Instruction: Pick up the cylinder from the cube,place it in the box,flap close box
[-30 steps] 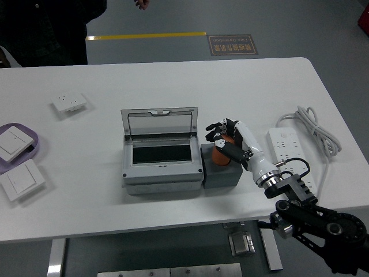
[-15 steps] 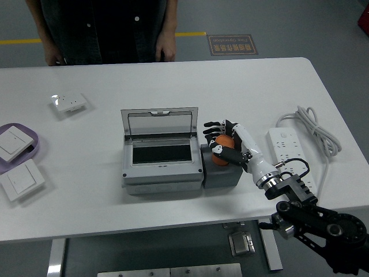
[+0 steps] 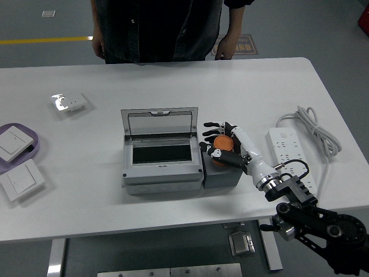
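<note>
The orange cylinder [image 3: 221,142] stands between the open fingers [image 3: 214,128] of the right hand [image 3: 226,143] on the grey cube [image 3: 222,176], right of the open box [image 3: 161,153].

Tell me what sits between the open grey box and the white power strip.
In the head view, the grey cube stands between the box and the power strip, against the box's right side. The right hand is open around the orange cylinder on top of it.

High head view over white table [image 3: 173,75]
</note>
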### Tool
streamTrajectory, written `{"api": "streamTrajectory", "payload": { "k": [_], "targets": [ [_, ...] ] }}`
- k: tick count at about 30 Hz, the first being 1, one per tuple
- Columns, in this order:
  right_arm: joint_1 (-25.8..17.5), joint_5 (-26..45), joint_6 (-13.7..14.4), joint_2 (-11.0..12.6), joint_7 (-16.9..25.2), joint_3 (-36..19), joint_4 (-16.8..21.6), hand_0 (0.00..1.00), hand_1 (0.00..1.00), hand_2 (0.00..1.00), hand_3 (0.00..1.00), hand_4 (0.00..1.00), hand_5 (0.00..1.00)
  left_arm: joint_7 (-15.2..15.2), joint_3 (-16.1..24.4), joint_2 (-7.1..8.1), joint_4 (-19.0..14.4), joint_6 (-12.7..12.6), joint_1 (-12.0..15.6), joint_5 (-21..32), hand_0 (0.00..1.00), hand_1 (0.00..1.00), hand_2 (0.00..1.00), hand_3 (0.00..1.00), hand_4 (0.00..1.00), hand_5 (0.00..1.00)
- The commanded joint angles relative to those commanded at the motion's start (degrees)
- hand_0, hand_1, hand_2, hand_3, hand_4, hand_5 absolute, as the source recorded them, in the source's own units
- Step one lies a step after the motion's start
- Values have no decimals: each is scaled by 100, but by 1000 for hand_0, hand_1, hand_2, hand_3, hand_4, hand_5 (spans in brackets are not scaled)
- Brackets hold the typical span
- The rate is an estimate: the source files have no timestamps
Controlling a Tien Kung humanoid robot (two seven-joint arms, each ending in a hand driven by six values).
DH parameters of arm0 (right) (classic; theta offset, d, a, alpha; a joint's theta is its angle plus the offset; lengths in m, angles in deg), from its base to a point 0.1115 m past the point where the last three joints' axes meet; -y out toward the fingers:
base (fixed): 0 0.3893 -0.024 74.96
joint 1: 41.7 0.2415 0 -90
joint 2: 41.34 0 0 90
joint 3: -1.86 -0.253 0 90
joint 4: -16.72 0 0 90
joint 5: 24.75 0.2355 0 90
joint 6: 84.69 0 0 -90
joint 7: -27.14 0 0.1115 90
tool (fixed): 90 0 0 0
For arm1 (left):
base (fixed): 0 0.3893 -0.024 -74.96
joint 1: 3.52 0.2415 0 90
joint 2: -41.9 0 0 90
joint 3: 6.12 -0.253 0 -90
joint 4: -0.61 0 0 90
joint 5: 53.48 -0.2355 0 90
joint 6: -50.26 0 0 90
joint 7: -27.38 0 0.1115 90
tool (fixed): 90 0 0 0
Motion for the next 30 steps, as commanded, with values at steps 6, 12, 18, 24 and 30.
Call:
{"api": "streamTrajectory", "payload": {
  "k": [6, 12, 18, 24, 30],
  "targets": [
    [0, -9, 11, -1, 10, 36, -16, 678, 635, 635, 730, 855, 229, -19, -40, 4, -7, -15, 3, 28, 627, 626, 553, 607, 670, 343],
    [-2, -43, 62, -2, 1, 44, -11, 661, 632, 632, 715, 710, 53, -37, -72, 5, -16, -27, -4, 62, 626, 626, 552, 606, 660, 336],
    [-12, -57, 69, -1, -31, 30, -16, 649, 628, 631, 697, 575, 2, -48, -94, 12, -23, -30, -14, 78, 625, 625, 551, 605, 653, 331],
    [-16, -67, 64, 2, -49, 37, -17, 674, 627, 610, 671, 447, 2, -65, -123, 20, -24, -44, -15, 105, 624, 624, 551, 604, 651, 331],
    [-17, 16, 28, -4, -18, 33, -37, 685, 626, 601, 662, 393, 2, -85, -155, 14, -31, -66, -22, 145, 623, 625, 551, 604, 650, 332]
  ]
}}
